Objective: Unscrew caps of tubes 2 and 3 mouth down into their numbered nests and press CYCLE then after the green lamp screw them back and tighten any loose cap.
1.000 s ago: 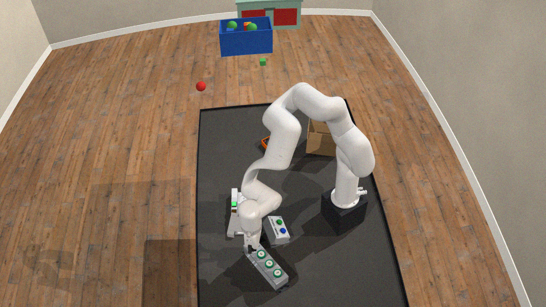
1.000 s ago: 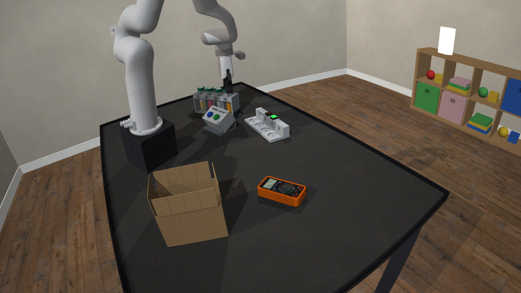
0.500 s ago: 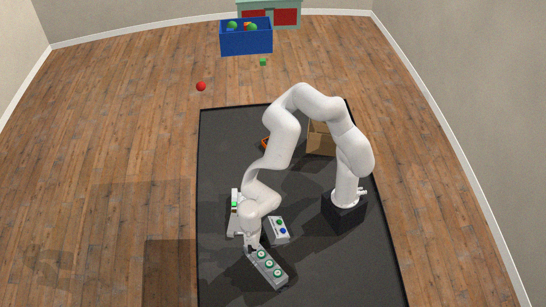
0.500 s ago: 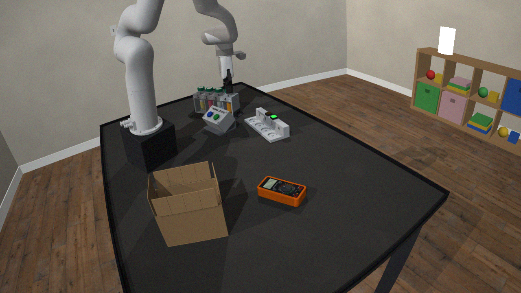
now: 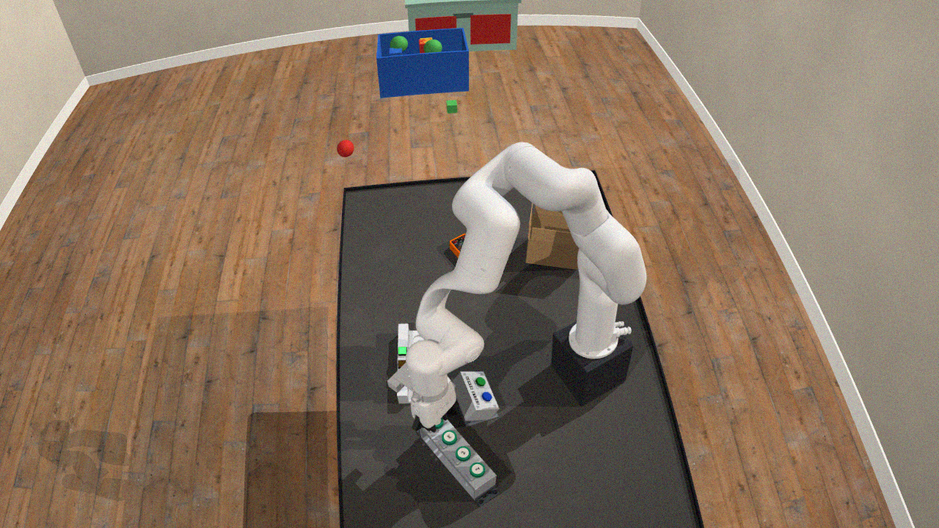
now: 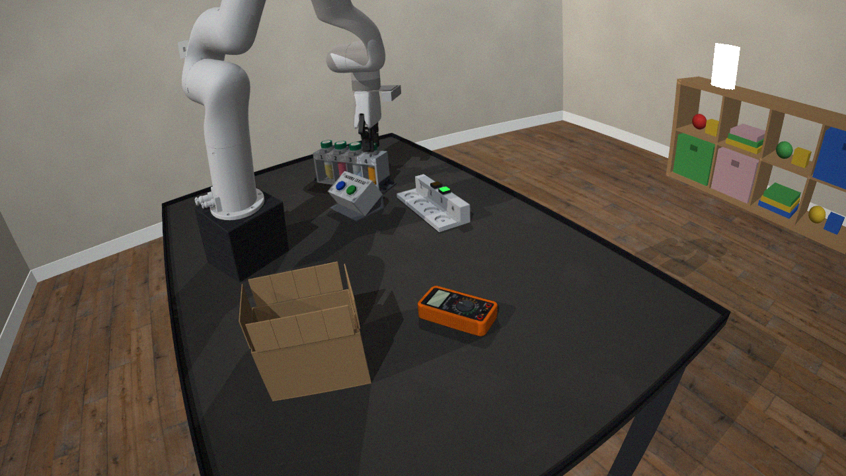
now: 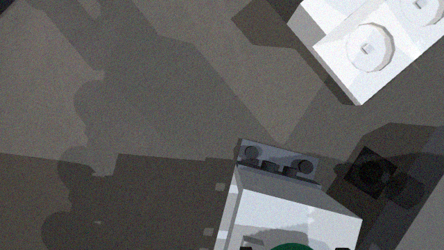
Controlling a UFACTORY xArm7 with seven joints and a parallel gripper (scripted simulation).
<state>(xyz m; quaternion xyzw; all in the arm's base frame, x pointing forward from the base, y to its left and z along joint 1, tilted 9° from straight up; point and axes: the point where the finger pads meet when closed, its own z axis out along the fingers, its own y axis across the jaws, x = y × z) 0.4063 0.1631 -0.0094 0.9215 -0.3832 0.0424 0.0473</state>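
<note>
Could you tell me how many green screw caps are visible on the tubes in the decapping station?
3 clearly, on tubes 1, 2 and 3 in the grey tube rack. Tube 4's green cap is mostly hidden by the black two-finger gripper clamped on it.

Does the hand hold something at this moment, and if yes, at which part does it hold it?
Yes. The hand is shut on the cap of tube 4, the last tube in the decapping station. It grips the cap from above, by its sides; the cap sits on its tube.
</note>
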